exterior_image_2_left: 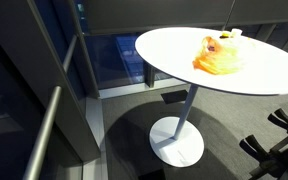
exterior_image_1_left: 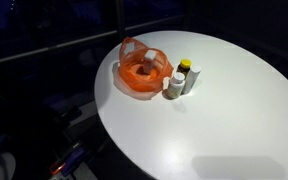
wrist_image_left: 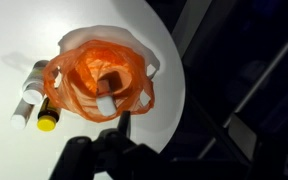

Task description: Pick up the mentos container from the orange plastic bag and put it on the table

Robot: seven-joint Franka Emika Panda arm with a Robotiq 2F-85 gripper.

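Note:
The orange plastic bag [exterior_image_1_left: 132, 82] lies open near the table's edge; it shows in both exterior views [exterior_image_2_left: 216, 60] and in the wrist view [wrist_image_left: 76, 72]. The mentos container [exterior_image_1_left: 146, 67] sits inside it, a small pale cylinder [wrist_image_left: 105, 101]. My gripper [wrist_image_left: 124, 128] shows in the wrist view, as a dark shape at the bottom with one thin finger pointing at the bag's near rim. It hangs above the bag, touches nothing and looks open and empty. The end of the arm, with the black gripper, is out of sight in the second exterior view.
The round white table [exterior_image_1_left: 229, 115] stands on a single pedestal [exterior_image_2_left: 187, 110]. A white bottle [exterior_image_1_left: 174, 86] and a dark bottle with a yellow cap [exterior_image_1_left: 186, 72] stand right beside the bag; in the wrist view they are the white [wrist_image_left: 31, 82] and yellow-capped [wrist_image_left: 46, 120] ones. Dark floor lies beyond the table's edge.

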